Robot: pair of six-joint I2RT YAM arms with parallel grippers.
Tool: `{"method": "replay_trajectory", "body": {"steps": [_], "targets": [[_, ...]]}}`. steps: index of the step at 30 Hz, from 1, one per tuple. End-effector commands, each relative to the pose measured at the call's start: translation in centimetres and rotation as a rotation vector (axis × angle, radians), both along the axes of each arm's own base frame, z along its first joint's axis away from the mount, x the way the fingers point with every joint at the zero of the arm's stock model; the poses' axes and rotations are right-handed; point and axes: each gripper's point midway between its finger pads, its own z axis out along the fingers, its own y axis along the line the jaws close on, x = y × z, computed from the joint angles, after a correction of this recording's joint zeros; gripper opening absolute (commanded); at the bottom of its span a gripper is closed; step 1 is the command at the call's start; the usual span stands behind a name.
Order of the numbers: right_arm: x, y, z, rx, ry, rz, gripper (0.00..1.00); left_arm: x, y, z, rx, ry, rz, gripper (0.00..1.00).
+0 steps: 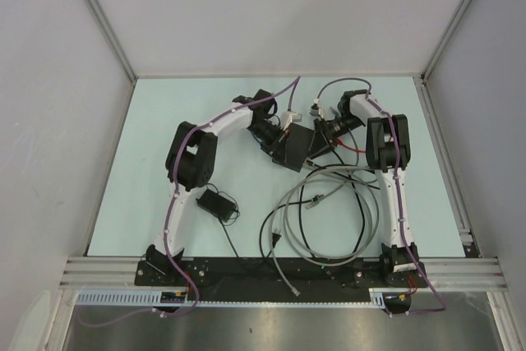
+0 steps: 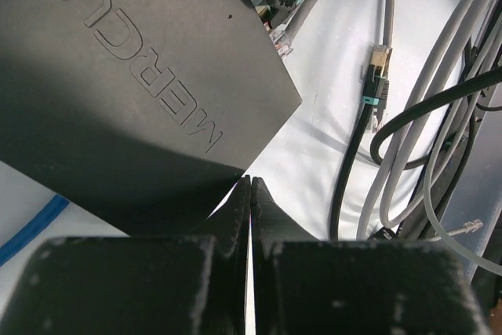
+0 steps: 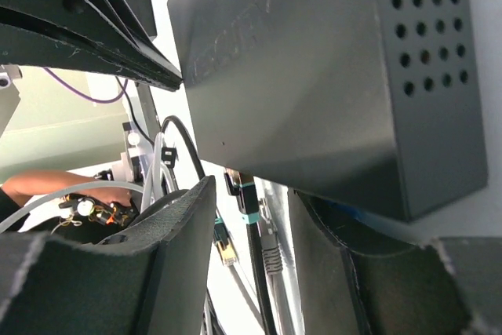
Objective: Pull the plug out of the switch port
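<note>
Left fingers [image 2: 223,229] pressed together by switch [image 2: 118,76] corner; right fingers [image 3: 180,225] apart. Plug [image 2: 278,38], upper middle, probably stiff, light, latched: pinch hard body.

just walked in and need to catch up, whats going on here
Both arms meet at the flat matte-black rectangular switch mid-table. The left tool is shut, tips at the box's corner; the right tool is open beside its vented side. Loose grey cables lie nearby. Whether a plug is in its port is unclear.
</note>
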Motion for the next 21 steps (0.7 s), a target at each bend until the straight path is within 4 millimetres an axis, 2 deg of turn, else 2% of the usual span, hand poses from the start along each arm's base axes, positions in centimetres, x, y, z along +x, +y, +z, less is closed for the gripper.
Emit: {"method": "replay_trajectory", "body": {"steps": [1,9,15,21], "targets": [[-2.9,0.4,-0.1,-0.012,0.144,0.036,0.46,0.4,0.3,-0.6,0.01,-0.018,-0.001,0.0],[-4.0,0.2,-1.2,-0.033,0.117,0.082,0.43,0.4,0.6,-1.5,0.032,-0.014,0.005,0.0],[-3.8,0.3,-1.7,-0.025,0.134,0.052,0.34,0.3,0.7,-1.5,0.032,-0.011,0.006,0.0],[-3.4,0.1,-2.2,-0.057,0.157,0.012,0.19,0.2,0.6,-1.5,0.033,-0.012,0.006,0.0]]}}
